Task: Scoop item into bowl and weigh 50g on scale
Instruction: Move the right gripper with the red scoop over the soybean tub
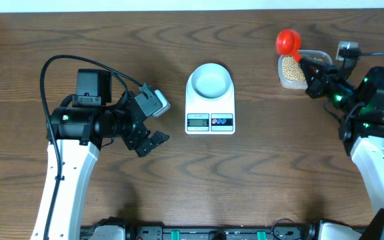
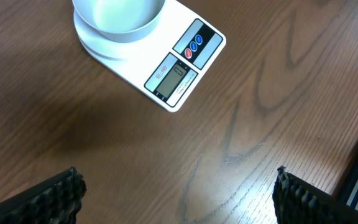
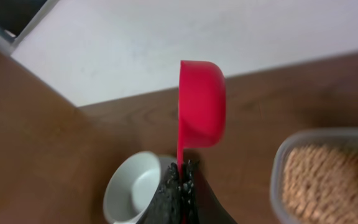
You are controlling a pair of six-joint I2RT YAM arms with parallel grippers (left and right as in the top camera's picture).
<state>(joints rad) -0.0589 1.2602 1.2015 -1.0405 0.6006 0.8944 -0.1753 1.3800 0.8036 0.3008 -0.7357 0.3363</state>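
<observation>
Overhead: bowl (image 1: 209, 81) sits on the scale (image 1: 210, 107) and looks unfilled. Beans (image 1: 293, 70) lie in a tub (image 1: 299, 83), well right of the scale. My right tool (image 3: 180, 186) is clenched on the scoop (image 3: 201, 102) handle. The cup is above the tub's scale-side edge, with the handle pointing away from the scale. Right arm is nearer, stretched to the tub. Left tool (image 2: 176, 193) is released, hovering left of the scale.
</observation>
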